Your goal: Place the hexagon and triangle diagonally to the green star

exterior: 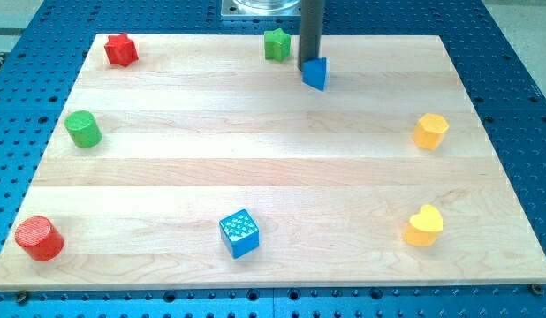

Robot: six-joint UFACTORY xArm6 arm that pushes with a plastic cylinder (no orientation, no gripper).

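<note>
Board [273, 168]: pale wood, sits on a blue perforated table [520, 53]. Rod [310, 31] drops in from the view's top, just right of centre. The arm has no fingers, so nothing is grasped or released; it only pushes.

Blocks, roughly big to small:
- blue cube [239, 233], bottom, a bit left of centre, tilted.
- red cylinder [38, 238], bottom-left corner.
- yellow heart [424, 225], bottom right.
- yellow hexagon [430, 131], right edge, mid-height, well apart from the star.
- green cylinder [82, 129], left edge, mid-height.
- red star [121, 49], top-left corner.
- green star [276, 43], top edge, just left of the rod.
- blue triangle [315, 73], just right of and below the green star.

My tip [308, 64] is touching the triangle's upper-left side, between it and the green star.
</note>
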